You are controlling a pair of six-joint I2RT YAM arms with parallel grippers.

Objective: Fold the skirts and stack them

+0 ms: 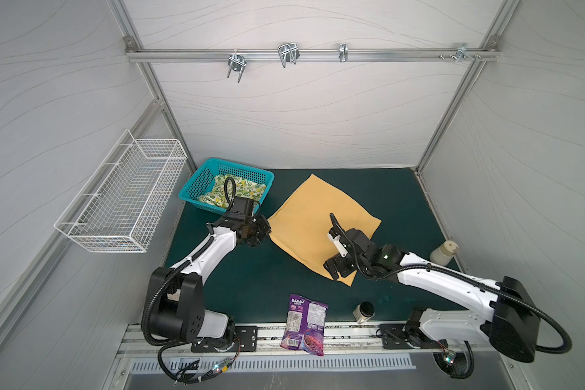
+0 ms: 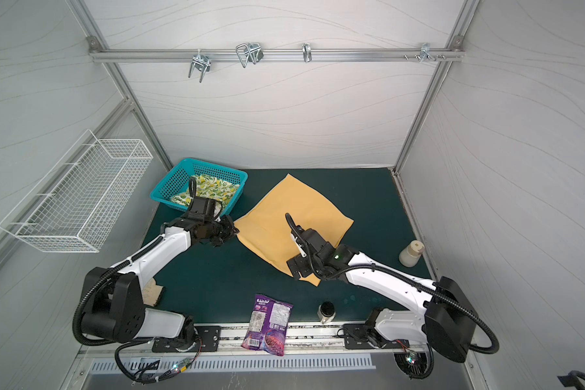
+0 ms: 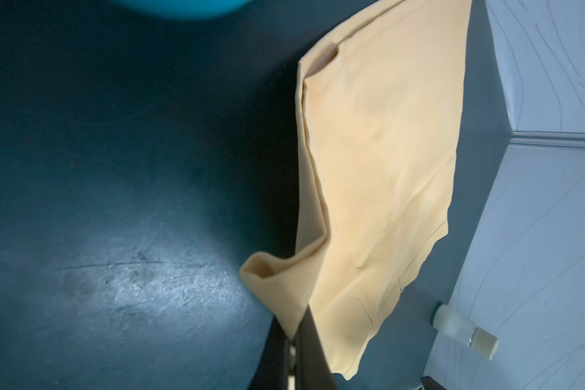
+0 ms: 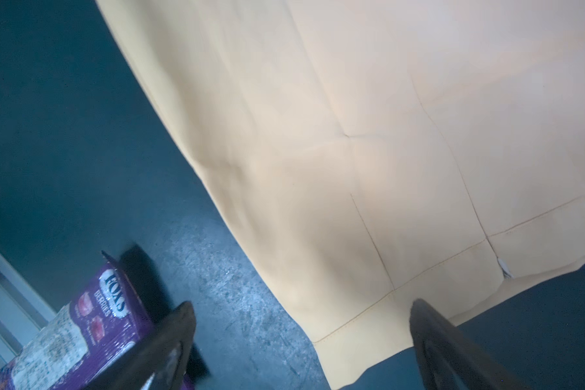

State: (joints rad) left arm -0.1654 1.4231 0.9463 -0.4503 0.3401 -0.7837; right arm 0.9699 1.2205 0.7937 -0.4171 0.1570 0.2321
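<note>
The mustard-yellow skirt (image 1: 318,216) (image 2: 284,216) lies flat on the dark green mat in both top views. My left gripper (image 1: 265,233) (image 2: 232,233) is at its left corner. In the left wrist view that gripper (image 3: 296,334) is shut on the corner, and the pinched cloth (image 3: 379,152) rises a little off the mat. My right gripper (image 1: 333,271) (image 2: 296,268) hovers over the skirt's near corner. In the right wrist view it (image 4: 301,314) stands open, with the hem (image 4: 368,320) between its fingers and untouched. The lemon-print skirt (image 1: 240,189) (image 2: 213,190) lies bunched in the teal basket.
The teal basket (image 1: 196,189) stands at the back left of the mat. A purple snack bag (image 1: 304,324) (image 4: 92,320) lies at the front edge, with a small dark-capped jar (image 1: 363,312) beside it. A pale bottle (image 1: 443,253) (image 3: 466,331) lies at the right. A white wire basket (image 1: 122,202) hangs on the left wall.
</note>
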